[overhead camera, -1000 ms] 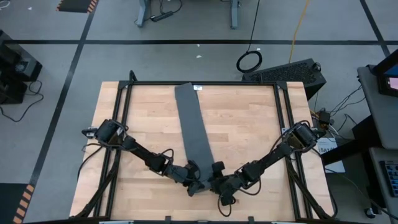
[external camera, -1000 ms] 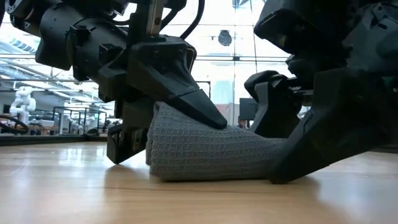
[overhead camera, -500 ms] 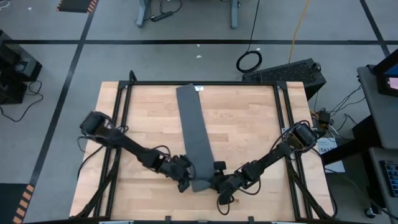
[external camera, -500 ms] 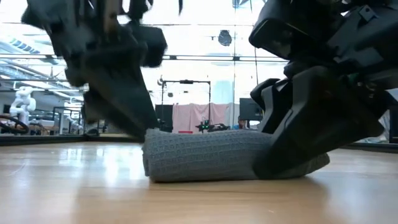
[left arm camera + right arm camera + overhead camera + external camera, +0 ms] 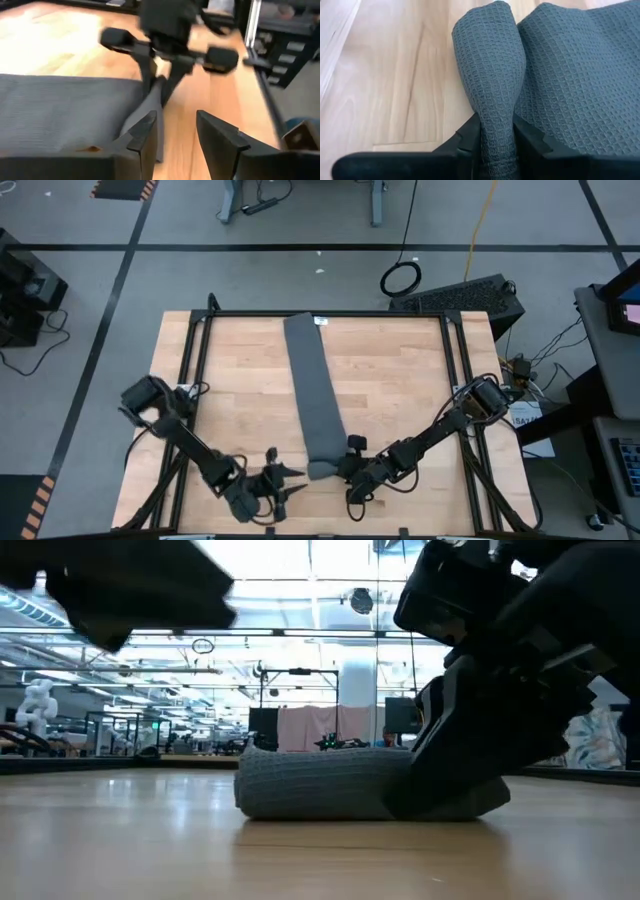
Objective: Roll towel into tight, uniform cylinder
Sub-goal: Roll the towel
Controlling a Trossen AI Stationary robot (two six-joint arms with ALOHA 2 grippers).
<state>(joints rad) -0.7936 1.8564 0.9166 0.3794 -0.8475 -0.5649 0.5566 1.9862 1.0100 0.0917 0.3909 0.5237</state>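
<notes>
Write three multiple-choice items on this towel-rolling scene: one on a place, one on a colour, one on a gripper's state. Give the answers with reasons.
1. Where on the table is the towel's rolled end?
A. near edge
B. far edge
C. left corner

2. What colour is the towel?
A. white
B. dark grey
C. red

3. What is the right gripper doing?
A. hanging open above the table
B. shut on the towel's roll
C. resting on the bare wood

Answers:
1 A, the roll lies at the near end between the arms.
2 B, every view shows grey weave.
3 B, its wrist view shows both fingers pinching the roll; the left gripper stands open beside it.
</notes>
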